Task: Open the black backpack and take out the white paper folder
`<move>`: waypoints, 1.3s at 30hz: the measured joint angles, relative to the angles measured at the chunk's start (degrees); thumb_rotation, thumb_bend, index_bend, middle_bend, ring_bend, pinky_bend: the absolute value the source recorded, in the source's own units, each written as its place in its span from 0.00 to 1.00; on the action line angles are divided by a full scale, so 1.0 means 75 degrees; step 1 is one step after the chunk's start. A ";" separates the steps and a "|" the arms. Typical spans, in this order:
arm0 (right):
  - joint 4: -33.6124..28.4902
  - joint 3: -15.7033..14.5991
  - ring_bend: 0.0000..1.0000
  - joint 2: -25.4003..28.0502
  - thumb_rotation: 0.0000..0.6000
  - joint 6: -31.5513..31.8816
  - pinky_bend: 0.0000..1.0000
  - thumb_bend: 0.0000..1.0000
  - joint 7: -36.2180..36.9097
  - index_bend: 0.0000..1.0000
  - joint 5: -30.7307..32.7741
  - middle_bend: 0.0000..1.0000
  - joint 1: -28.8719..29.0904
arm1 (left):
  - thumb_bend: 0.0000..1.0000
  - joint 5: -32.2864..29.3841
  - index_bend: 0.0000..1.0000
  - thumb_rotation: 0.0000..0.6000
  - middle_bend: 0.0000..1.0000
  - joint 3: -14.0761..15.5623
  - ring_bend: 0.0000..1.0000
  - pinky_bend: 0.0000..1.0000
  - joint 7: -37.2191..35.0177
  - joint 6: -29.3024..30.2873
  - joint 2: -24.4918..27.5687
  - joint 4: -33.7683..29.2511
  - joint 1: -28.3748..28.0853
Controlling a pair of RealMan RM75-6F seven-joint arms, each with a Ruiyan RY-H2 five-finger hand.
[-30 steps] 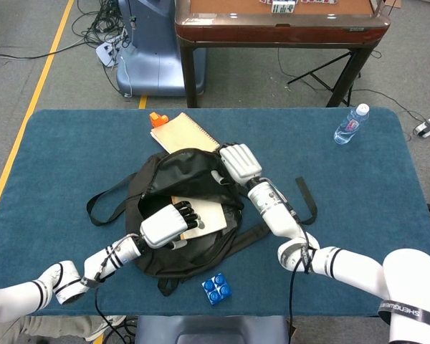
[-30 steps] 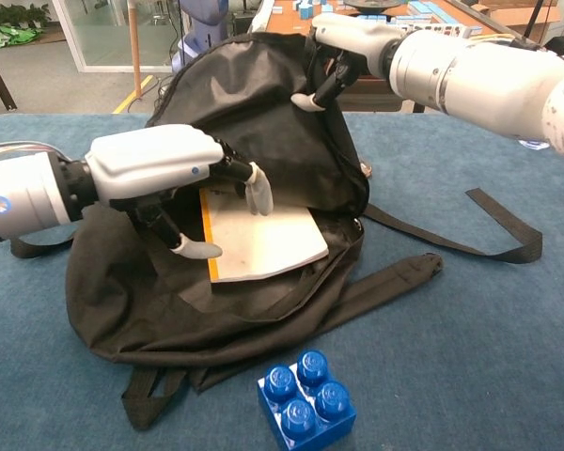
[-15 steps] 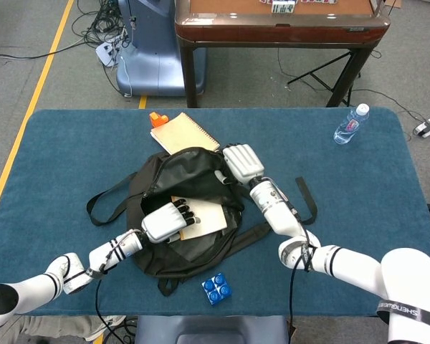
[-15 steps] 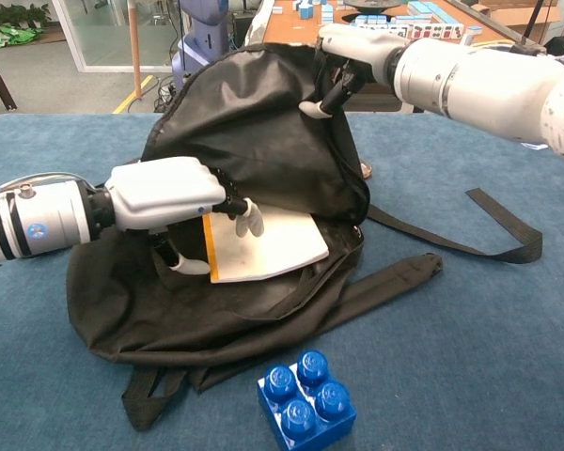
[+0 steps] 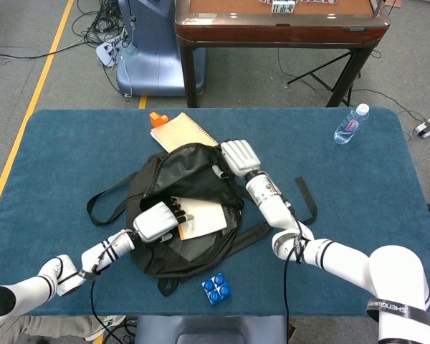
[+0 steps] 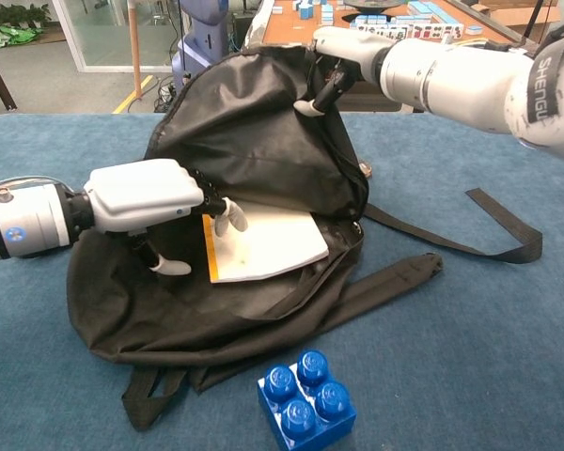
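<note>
Black fabric hides most of what matters: the backpack (image 5: 183,211) lies open on the blue table (image 5: 358,186), and only the lower part of the white paper folder (image 6: 263,242) sticks out of its mouth, the rest lost inside under the raised flap. From the chest view the folder shows an orange strip along its left edge; from above that edge is partly covered by the left hand (image 5: 156,221).

That left hand (image 6: 146,195) sits at the mouth of the bag with its fingers curled down, one fingertip (image 6: 221,225) touching the folder's top corner and the thumb reaching below onto the dark fabric. Whether the folder is actually pinched I cannot tell; the palm blocks the contact from both cameras.

Up top, the right hand (image 6: 343,52) holds the upper flap lifted, fingers closed into the fabric. The head view shows mostly the back of this hand (image 5: 240,158), so the grip is clearer from the chest camera.

Only the head view shows the spiral notebook (image 5: 183,132) behind the bag, partly tucked under it, with an orange thing (image 5: 155,118) at its corner too small to make out, and a water bottle (image 5: 351,124) well off to the right. A blue toy brick (image 6: 305,399) sits just in front of the backpack, and a loose strap (image 6: 503,230) trails right.
</note>
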 measured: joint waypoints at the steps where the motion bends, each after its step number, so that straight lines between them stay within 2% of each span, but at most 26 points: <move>1: 0.0019 -0.0012 0.33 -0.0011 1.00 -0.0006 0.32 0.38 0.0000 0.79 0.0004 0.51 0.0005 | 0.26 -0.0019 0.23 1.00 0.34 0.0008 0.28 0.24 -0.0009 0.0058 -0.0081 0.0086 0.0026; 8: 0.0175 -0.0045 0.33 -0.0064 1.00 -0.0053 0.32 0.38 -0.0015 0.79 0.0082 0.51 0.0038 | 0.26 -0.0003 0.20 1.00 0.30 0.0094 0.26 0.24 -0.0004 0.0428 -0.0473 0.0741 0.0107; 17: 0.0356 -0.0114 0.33 -0.0151 1.00 -0.0150 0.32 0.37 0.0006 0.79 0.0134 0.51 0.0058 | 0.24 -0.0002 0.06 1.00 0.16 0.0324 0.17 0.21 -0.0296 0.0899 -0.0701 0.1310 0.0330; 26: 0.0453 -0.0176 0.33 -0.0237 1.00 -0.0161 0.32 0.37 0.0025 0.79 0.0129 0.51 0.0042 | 0.24 -0.0078 0.07 1.00 0.16 0.0398 0.17 0.20 -0.0412 0.0987 -0.0956 0.1382 0.0411; 39: 0.0480 -0.0193 0.33 -0.0217 1.00 -0.0128 0.32 0.37 0.0036 0.79 0.0137 0.51 -0.0024 | 0.24 -0.0380 0.11 1.00 0.16 0.0191 0.17 0.20 -0.0468 0.0782 -0.1224 0.1277 0.0262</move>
